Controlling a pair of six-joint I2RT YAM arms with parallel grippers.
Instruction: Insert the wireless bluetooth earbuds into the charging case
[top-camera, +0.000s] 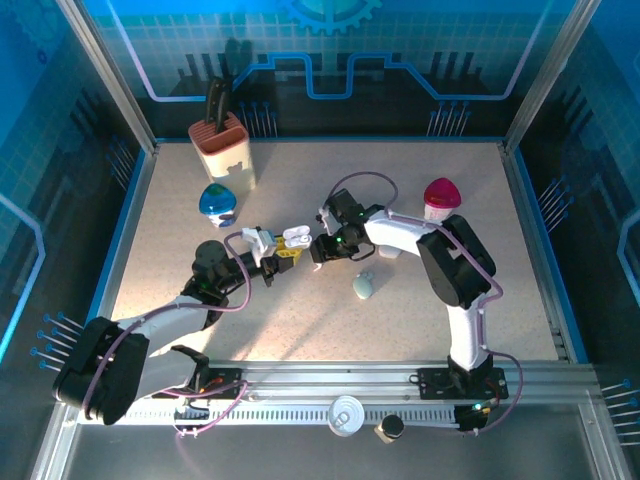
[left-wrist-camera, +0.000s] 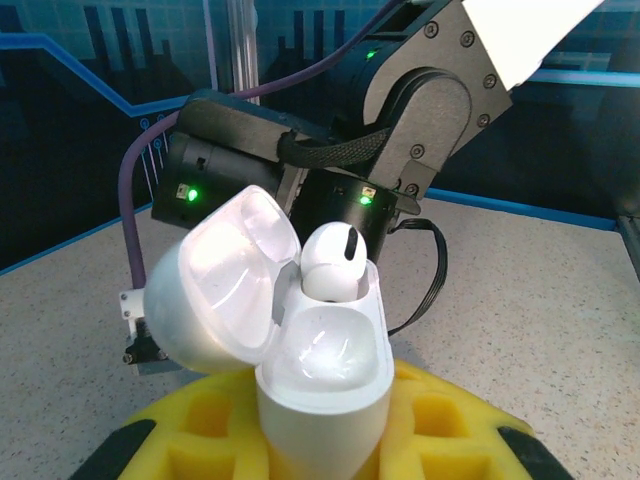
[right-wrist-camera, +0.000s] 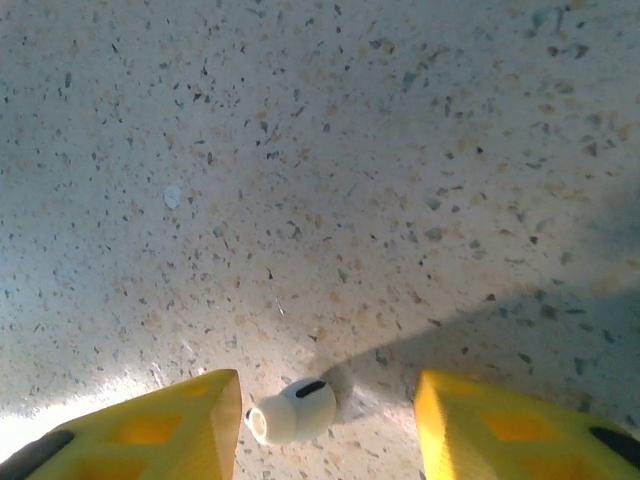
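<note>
From above, both arms reach toward the middle of the table (top-camera: 450, 320). The left gripper (top-camera: 283, 253) pinches one white charging case (top-camera: 297, 237), whose lid is swung open. The right gripper (top-camera: 322, 250) sits just right of it, its jaws too small here to judge. Three pebble-shaped cases lie around them: a blue one (top-camera: 217, 202) to the far left, a pink one (top-camera: 441, 197) to the far right, and a pale green one (top-camera: 364, 286) nearer, just right of the grippers. One knife block (top-camera: 225, 150) stands at the far left with a dark handle (top-camera: 216, 100) sticking up. On the near rail sit a white round object (top-camera: 346, 415) and a small dark cylinder (top-camera: 392, 427), both hard to identify.

In the left wrist view, the left gripper (left-wrist-camera: 325, 415) has its yellow fingers (left-wrist-camera: 190, 430) pressed against the lower body of the charging case (left-wrist-camera: 325, 380), whose bottom is cut off by the picture's edge. One earbud (left-wrist-camera: 330, 262) sits in the case, its head with a dark oval vent poking above the rim. The lid (left-wrist-camera: 225, 280) leans open to the left. Behind it is the right arm's dark wrist (left-wrist-camera: 400, 100), showing three green lights.

In the right wrist view, the right gripper (right-wrist-camera: 328, 400) is partly open, its two yellow fingers (right-wrist-camera: 190, 420) cut off at the bottom edge. One earbud (right-wrist-camera: 293, 410) lies on the speckled table (right-wrist-camera: 320, 150) between them, close to the finger on the left of the view. Whether they touch cannot be told, and its stem is hard to make out.
</note>
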